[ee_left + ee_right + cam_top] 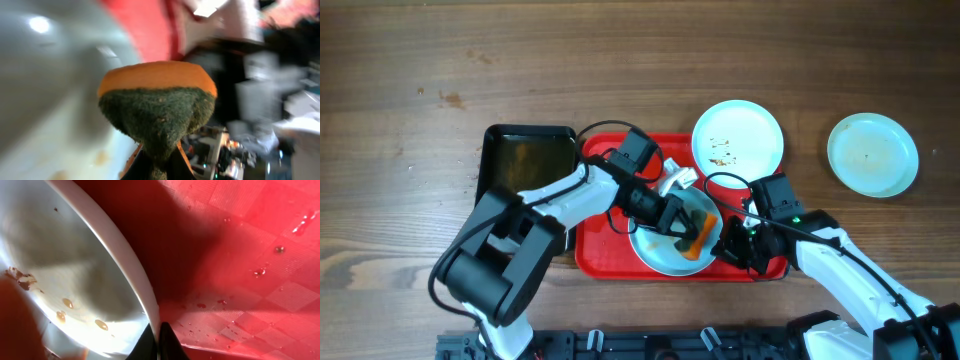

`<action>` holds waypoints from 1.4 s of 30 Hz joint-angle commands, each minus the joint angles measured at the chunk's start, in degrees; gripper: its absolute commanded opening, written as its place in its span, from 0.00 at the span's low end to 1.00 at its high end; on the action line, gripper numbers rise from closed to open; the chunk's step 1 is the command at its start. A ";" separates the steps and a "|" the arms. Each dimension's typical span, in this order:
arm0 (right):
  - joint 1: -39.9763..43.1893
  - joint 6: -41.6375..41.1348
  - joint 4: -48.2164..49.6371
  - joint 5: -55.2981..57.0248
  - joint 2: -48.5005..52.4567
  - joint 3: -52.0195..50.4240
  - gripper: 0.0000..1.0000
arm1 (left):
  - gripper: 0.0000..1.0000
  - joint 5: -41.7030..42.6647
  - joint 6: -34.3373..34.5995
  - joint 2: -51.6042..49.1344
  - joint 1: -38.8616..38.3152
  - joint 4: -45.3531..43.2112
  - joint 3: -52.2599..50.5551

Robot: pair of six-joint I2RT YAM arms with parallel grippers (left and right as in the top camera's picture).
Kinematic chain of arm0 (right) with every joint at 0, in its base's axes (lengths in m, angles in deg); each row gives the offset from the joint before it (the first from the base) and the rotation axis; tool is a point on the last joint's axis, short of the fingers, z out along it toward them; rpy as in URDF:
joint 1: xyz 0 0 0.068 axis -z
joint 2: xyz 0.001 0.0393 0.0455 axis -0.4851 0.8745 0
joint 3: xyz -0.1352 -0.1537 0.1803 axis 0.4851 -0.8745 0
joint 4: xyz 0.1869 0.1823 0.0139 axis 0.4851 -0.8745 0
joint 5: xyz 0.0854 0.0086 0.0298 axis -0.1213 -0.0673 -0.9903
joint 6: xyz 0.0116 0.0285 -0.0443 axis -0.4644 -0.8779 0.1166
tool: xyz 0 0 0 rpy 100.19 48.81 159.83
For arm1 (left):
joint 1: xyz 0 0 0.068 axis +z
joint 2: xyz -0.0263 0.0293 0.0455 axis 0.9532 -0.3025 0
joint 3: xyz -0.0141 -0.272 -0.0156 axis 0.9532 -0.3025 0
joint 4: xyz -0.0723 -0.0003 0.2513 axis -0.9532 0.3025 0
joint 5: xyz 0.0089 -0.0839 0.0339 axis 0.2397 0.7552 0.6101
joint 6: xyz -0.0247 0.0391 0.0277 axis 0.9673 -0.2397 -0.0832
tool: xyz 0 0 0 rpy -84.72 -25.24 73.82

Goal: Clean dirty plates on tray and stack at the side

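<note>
Wood table (pixel 420 80). Red tray (pixel 598 250), long axis left-right in the overhead view. Step looks like scrubbing: one plate (pixel 655 258) lies flat, face up, in the tray's lower half; it's round, so no long axis. The speckled plate (pixel 738 140) overlaps the tray's top right corner, unwashed. The third plate (pixel 872 153) sits on the table, well right. Sponge (pixel 157 100), orange side forward, pinched tight in the left gripper (pixel 682 222). Right gripper (pixel 157 342) clamped on the plate rim, steadying. Next likely: finish wiping, then lift the plate out sideways.
</note>
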 commanded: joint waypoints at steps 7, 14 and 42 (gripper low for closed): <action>-0.31 -0.55 0.72 1.01 -0.33 -0.31 0.04 | 0.04 -34.10 6.60 -0.94 3.50 4.79 0.63; -0.31 -0.59 0.57 0.98 -0.33 -0.33 0.05 | 0.04 -56.43 10.62 -0.94 3.50 15.15 0.63; -0.31 0.02 6.23 -0.81 -0.33 -0.33 1.00 | 0.04 -39.01 4.00 -0.94 -1.92 15.80 0.68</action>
